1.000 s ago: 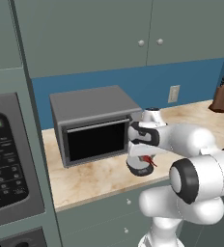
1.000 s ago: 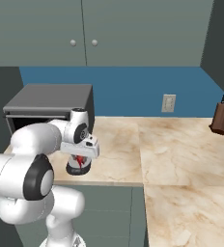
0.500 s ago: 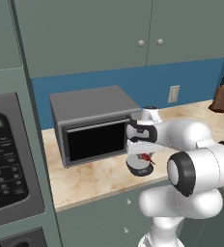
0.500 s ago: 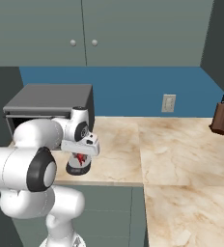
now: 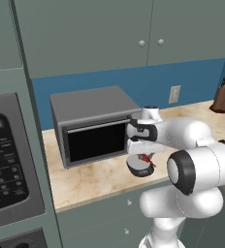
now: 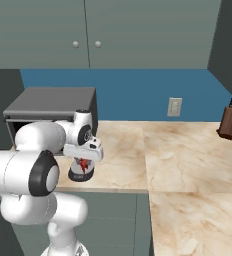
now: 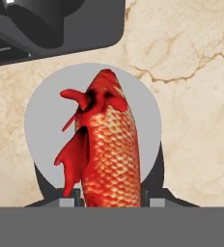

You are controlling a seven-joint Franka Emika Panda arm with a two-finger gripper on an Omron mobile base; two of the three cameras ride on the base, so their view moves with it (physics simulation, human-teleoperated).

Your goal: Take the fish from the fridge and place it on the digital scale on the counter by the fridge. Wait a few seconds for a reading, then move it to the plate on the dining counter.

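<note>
The orange-red fish (image 7: 109, 144) hangs lengthwise over the light round top of the digital scale (image 7: 41, 120), its tail end between my finger tips. My gripper (image 7: 109, 200) is shut on the fish, with a dark tip pressed against each flank. In the left base view the gripper (image 5: 142, 154) points down just above the dark scale (image 5: 141, 168) on the beige counter (image 5: 95, 179), and red fish (image 5: 147, 159) shows under the hand. From the right, the gripper (image 6: 83, 160) holds the fish (image 6: 81, 165) over the scale (image 6: 81, 175).
A grey toaster oven (image 5: 92, 126) stands right behind the scale, its front close to my hand. A tall grey appliance with a keypad (image 5: 3, 160) bounds the counter's left end. A knife block (image 6: 231, 122) stands far right. Upper cabinets (image 6: 88, 30) hang overhead.
The hand stays over the scale with the fish in it. The arm's elbow has shifted slightly; the scale and toaster oven have not moved.
</note>
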